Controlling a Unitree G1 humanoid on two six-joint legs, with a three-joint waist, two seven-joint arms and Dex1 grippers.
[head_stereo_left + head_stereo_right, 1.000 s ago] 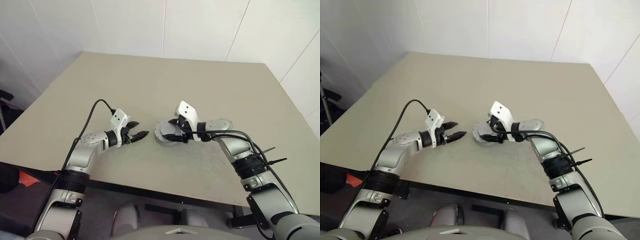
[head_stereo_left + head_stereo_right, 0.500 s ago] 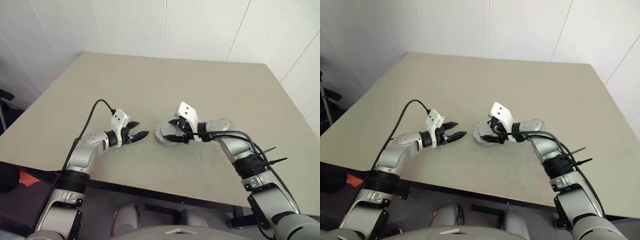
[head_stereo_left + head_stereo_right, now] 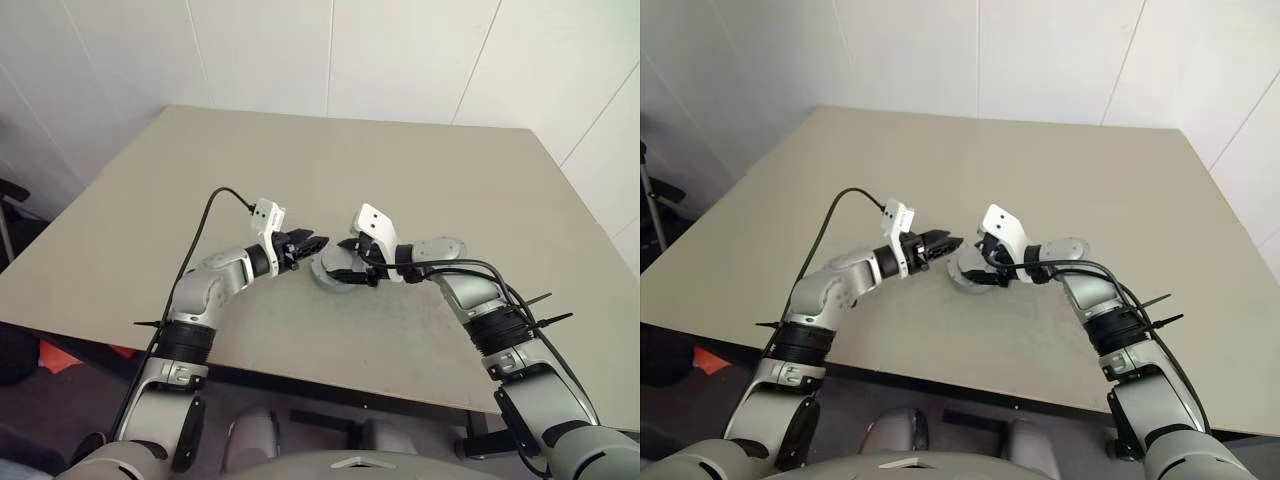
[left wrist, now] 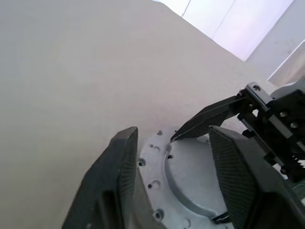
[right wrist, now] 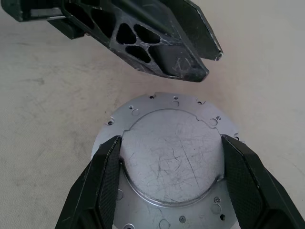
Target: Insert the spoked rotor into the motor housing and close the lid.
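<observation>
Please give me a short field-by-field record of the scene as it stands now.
surface: beige table
part: round metal motor housing, lid on, lying flat on the table
right gripper: fingers spread on either side of the housing
left gripper: above the housing's left rim, fingers partly apart
rotor: not visible

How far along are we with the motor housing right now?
Done: the lid lies flat on the motor housing, so no rotor shows; it is presumably inside. In hand: the right pincer straddles the lid, fingers either side, while the left pincer hovers at the housing's rim. Left: pressing the lid home, if needed, and letting go.
</observation>
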